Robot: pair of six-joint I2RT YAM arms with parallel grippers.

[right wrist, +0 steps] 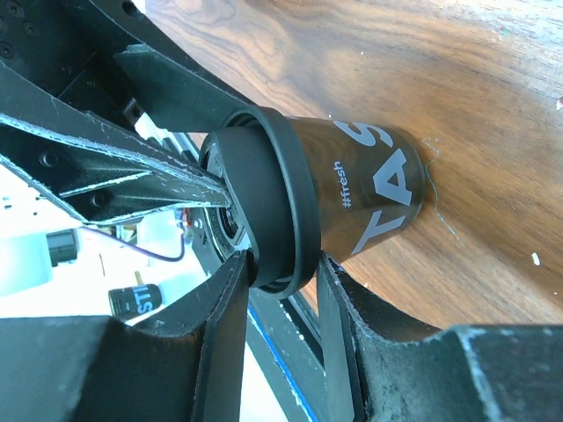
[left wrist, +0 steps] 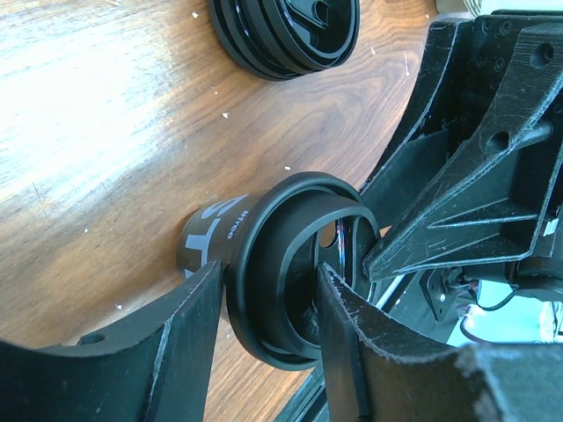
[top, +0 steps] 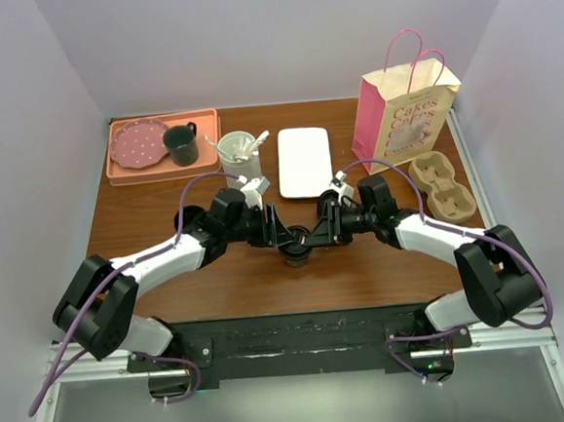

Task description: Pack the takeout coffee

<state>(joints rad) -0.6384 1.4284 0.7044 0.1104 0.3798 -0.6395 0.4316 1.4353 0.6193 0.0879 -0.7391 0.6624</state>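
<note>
Between the fingers of your right end effector (right wrist: pixel 281 264), the black lid (right wrist: pixel 273 185) sits pinched at its rim; your left end effector (left wrist: pixel 268 274) clamps the opposite rim, coffee cup (right wrist: pixel 378 185) standing beneath both on the tabletop (right wrist: pixel 457 70).

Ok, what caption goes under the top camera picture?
Left hand and right hand grip a black coffee cup; pink cake bag and cup carrier wait nearby.

Top camera looked down over the whole counter (top: pixel 136 222), wrist cameras sat close, facing one black takeout cup (left wrist: pixel 259 286) from opposite sides.
</note>
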